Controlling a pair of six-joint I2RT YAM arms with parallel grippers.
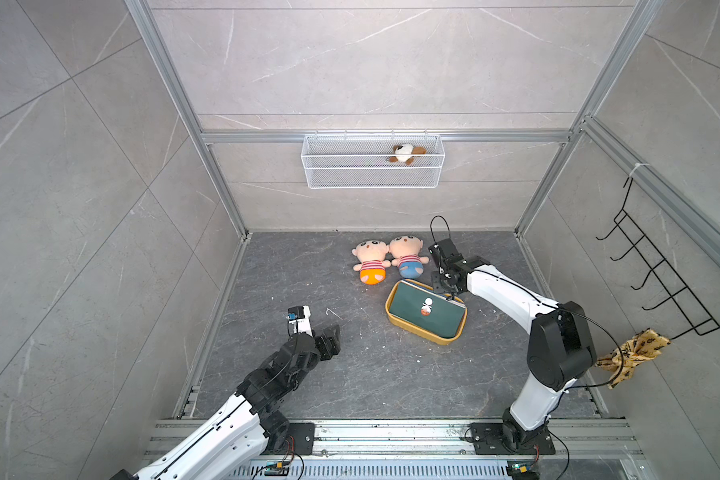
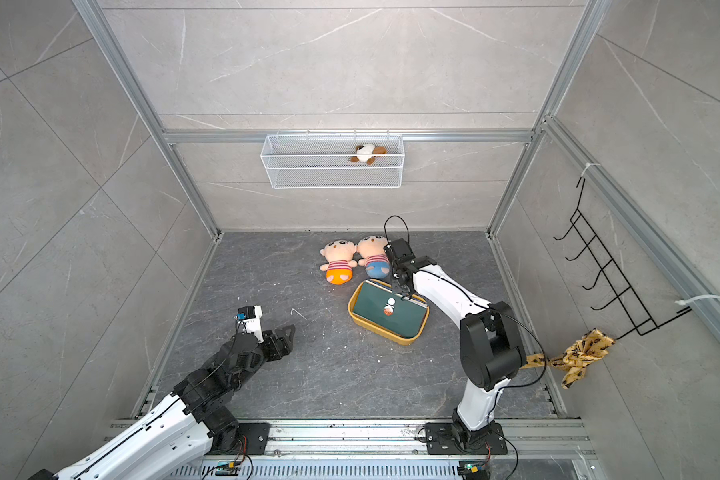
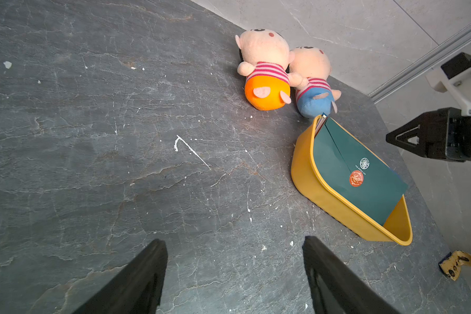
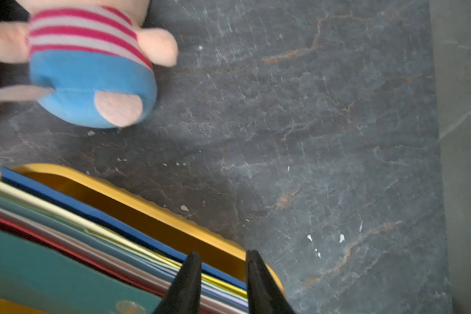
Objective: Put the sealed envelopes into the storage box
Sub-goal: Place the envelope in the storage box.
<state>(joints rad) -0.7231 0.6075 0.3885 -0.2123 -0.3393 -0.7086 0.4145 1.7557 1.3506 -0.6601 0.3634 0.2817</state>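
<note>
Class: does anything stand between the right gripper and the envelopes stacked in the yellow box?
Nothing visible does. The right gripper sits right at the edges of the envelopes, at a corner of the storage box. The blue-trousered doll lies outside the box, off to one side.

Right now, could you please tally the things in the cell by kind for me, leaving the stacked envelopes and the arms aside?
Soft toys: 3 (orange doll, blue doll, puppy)
Yellow box: 1
Wire basket: 1
Hook rack: 1
Patterned cloth: 1
Total: 7
</note>
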